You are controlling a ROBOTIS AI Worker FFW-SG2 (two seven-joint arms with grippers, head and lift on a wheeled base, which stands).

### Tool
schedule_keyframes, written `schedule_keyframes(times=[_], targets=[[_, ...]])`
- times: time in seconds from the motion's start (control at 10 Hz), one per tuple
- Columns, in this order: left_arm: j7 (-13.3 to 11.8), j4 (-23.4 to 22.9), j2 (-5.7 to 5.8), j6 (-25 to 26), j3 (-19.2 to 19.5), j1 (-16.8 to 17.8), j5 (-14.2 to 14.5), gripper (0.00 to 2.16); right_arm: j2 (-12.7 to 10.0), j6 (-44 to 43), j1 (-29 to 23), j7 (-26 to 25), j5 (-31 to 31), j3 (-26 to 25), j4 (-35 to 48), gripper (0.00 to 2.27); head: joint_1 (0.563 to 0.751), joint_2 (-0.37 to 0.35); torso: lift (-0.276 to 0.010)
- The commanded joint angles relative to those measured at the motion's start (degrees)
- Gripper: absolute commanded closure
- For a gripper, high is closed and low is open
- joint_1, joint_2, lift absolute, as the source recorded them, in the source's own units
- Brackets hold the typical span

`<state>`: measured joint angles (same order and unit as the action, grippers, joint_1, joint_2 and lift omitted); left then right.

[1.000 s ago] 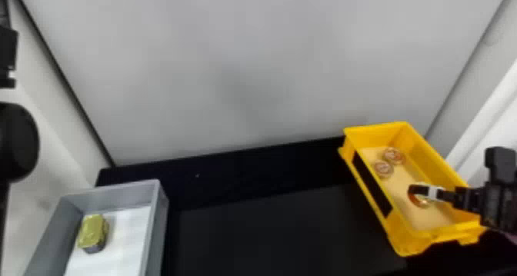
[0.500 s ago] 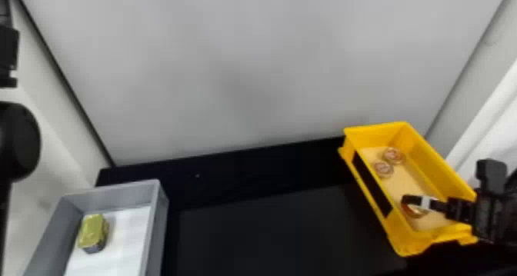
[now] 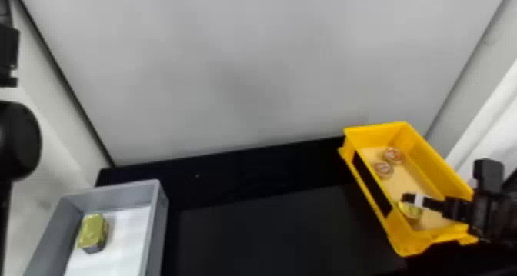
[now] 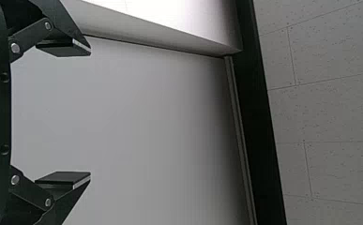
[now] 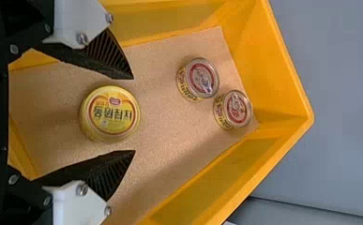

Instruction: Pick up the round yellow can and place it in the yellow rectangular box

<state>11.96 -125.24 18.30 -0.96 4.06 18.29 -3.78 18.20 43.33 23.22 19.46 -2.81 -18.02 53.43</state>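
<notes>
Black tabletop (image 3: 277, 233) lies to the left of the yellow rectangular box (image 3: 454, 179), and a pale grey wall panel (image 3: 246, 75) rises behind both; the left wrist view gives me ceiling tiles (image 4: 329, 112). Tan lining (image 5: 165, 136) covers the box's floor, where the round yellow can (image 5: 111, 114) sits toward the near end. My right gripper (image 3: 409, 198) is over that end, jaws wide, the can between them with space on either side. Two smaller pull-tab cans (image 3: 383, 168) stand close together toward the box's far end, past the fingertips. Well left of the box, a grey bin (image 3: 155, 217) holds a gold-topped rectangular tin (image 3: 92, 231). The left gripper (image 4: 90, 112) has its jaws wide, nothing between them.
</notes>
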Motion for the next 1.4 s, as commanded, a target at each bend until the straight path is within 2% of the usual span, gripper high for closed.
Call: schedule_keyframes(times=[0.0, 0.2, 0.3, 0.4, 0.6, 0.7, 0.8, 0.9, 1.1, 1.3], targets=[[0.0, 0.0, -0.1, 0.0, 0.2, 0.0, 0.0, 0.31, 0.1, -0.1, 0.1, -0.6, -0.7, 0.5, 1.3, 0.0, 0.74, 0.018, 0.0], [-0.1, 0.0, -0.19, 0.0, 0.6, -0.3, -0.1, 0.31, 0.1, -1.1, -0.1, -0.4, -2.1, 1.6, 6.1, 0.0, 0.74, 0.018, 0.0], [-0.1, -0.1, -0.19, 0.0, 0.9, -0.4, 0.0, 0.31, -0.1, -1.4, -0.5, -0.8, -3.5, 2.6, 11.8, 0.0, 0.74, 0.018, 0.0], [-0.5, -0.4, -0.19, 0.0, 1.2, -0.5, -0.1, 0.31, -0.3, -0.4, -1.9, -3.7, -4.3, 4.0, 23.5, 0.0, 0.74, 0.018, 0.0], [-0.6, -0.4, -0.27, -0.4, 1.8, -1.0, -0.2, 0.31, 0.0, 0.2, -6.0, -12.2, -4.3, 3.0, 46.2, 0.01, 0.74, 0.018, 0.0], [-0.4, -0.4, -0.45, -0.5, 2.3, -1.8, -0.2, 0.32, -0.4, -0.9, -8.0, -19.6, -4.3, 2.9, 57.0, 0.04, 0.74, 0.018, 0.0], [-0.4, -0.4, -0.89, -0.8, 2.7, -2.6, -0.2, 0.32, -0.3, -3.0, -9.5, -25.0, -4.3, 3.3, 64.3, 0.04, 0.74, 0.018, 0.0], [-0.3, -0.4, -1.15, -0.9, 3.1, -3.2, -0.2, 0.32, -0.3, -6.0, -11.0, -30.7, -4.3, 4.4, 69.2, 0.04, 0.74, 0.018, 0.0], [-0.2, -0.3, -1.42, -1.1, 3.4, -4.1, -0.2, 0.32, -0.3, -13.3, -11.5, -35.9, -3.1, 6.8, 75.6, 0.05, 0.74, 0.018, 0.0], [-0.1, -0.2, -1.77, -1.2, 3.6, -4.9, -0.2, 0.32, -0.9, -20.3, -10.6, -37.3, 7.9, 11.2, 79.9, 0.06, 0.74, 0.018, 0.0]])
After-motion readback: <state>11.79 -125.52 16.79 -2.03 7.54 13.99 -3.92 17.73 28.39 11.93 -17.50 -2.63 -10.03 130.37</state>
